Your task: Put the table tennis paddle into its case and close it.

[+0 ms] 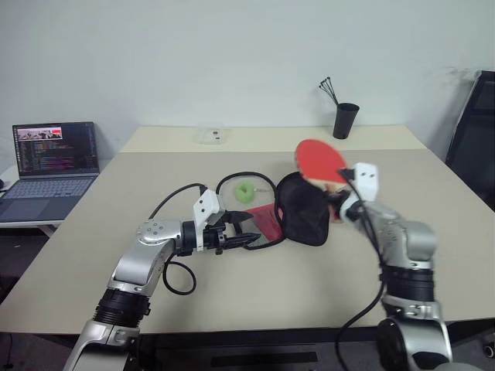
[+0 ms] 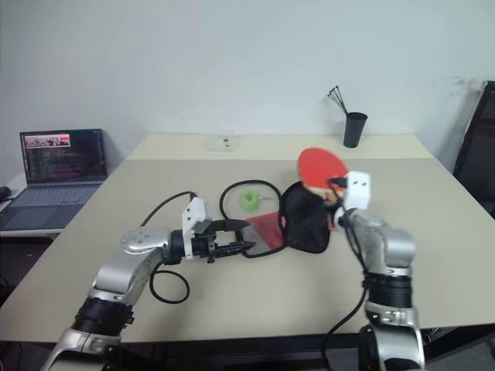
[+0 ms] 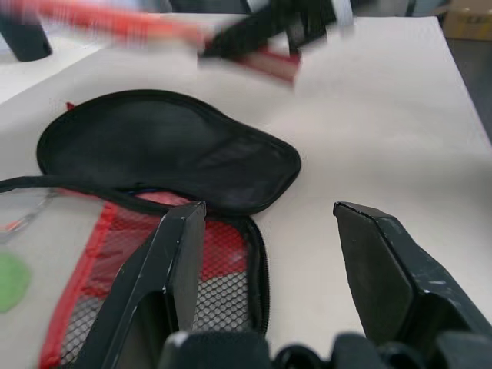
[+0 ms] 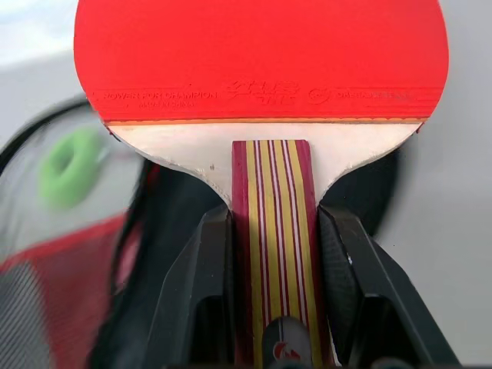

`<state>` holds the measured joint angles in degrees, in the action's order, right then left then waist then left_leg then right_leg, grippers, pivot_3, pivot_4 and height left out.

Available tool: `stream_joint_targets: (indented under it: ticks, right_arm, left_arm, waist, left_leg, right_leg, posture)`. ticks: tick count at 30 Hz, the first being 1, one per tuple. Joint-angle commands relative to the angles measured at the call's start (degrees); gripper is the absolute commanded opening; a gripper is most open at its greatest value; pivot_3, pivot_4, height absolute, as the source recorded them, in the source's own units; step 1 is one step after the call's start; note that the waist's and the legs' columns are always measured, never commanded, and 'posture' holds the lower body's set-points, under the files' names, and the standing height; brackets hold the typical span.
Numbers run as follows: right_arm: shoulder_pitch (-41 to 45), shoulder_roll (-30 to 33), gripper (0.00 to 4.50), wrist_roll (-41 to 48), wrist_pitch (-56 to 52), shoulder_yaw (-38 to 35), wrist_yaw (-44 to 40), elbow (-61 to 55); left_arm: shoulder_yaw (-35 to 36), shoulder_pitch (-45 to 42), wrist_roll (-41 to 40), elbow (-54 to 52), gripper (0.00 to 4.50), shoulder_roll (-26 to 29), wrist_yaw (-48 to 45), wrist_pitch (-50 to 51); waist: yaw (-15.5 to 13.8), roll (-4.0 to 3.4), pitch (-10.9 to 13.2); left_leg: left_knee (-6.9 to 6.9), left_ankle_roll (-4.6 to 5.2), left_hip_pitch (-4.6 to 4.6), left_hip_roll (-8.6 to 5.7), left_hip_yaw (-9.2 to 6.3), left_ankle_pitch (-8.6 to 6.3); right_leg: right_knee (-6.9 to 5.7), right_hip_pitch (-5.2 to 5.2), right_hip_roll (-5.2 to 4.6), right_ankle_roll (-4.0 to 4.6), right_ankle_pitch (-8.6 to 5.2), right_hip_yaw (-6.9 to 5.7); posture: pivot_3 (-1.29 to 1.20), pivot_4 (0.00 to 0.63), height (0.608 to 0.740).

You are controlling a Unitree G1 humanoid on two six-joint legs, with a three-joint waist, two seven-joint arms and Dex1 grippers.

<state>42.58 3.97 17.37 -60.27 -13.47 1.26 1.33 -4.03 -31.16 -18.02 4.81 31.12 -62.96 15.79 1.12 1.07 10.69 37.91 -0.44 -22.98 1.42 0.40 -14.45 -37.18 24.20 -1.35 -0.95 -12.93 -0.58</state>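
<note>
The table tennis paddle (image 4: 261, 54) has a red rubber face and a striped wooden handle. My right gripper (image 4: 270, 211) is shut on that handle and holds the paddle (image 1: 321, 160) in the air, just behind and to the right of the case. The case (image 1: 302, 212) lies unzipped at the table's middle. Its black half is folded back, and its red mesh half (image 3: 154, 254) lies toward my left gripper (image 1: 251, 239). That gripper is open and nearly level, its fingertips at the edge of the mesh half with nothing clamped between them.
A green ring (image 1: 246, 191) lies within the black rim of the case's mesh half. A black cup (image 1: 346, 120) with sticks and a small clear box (image 1: 213, 136) stand at the far edge. A laptop (image 1: 50, 166) sits on a side table to the left.
</note>
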Motion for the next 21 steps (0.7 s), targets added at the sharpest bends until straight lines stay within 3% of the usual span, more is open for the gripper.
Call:
stream_joint_targets:
  ticks: [1,11,21]
  right_arm:
    - [1.7,-1.8,1.1,-1.7,6.0,-0.3,2.9,3.4]
    - [5.1,-4.0,1.1,-3.6,16.2,-0.1,6.1,17.7]
    - [5.2,-5.1,1.1,-3.2,17.3,-1.0,9.1,20.3]
  left_arm:
    - [1.0,0.4,-0.9,-3.0,2.91,0.1,0.8,-0.4]
    - [1.2,1.1,-1.0,-4.0,2.91,0.8,1.4,-0.1]
    - [1.4,1.8,-1.0,-4.9,2.91,1.1,1.9,0.2]
  waist:
    - [0.0,0.0,0.0]
    - [0.6,0.0,0.0]
    - [0.7,0.0,0.0]
  left_leg:
    - [0.0,0.0,0.01,0.0,0.04,0.0]
    - [-0.04,0.0,0.03,0.12,0.09,0.0]
    - [-0.01,0.0,0.06,0.16,0.1,0.0]
  right_leg:
    - [0.01,0.0,-0.01,0.01,0.01,0.0]
    - [0.03,0.05,0.11,0.11,0.07,0.01]
    - [0.01,0.04,0.15,0.16,0.09,0.02]
  posture:
    - [0.0,0.15,0.74]
    - [0.0,0.15,0.74]
    - [0.0,0.15,0.74]
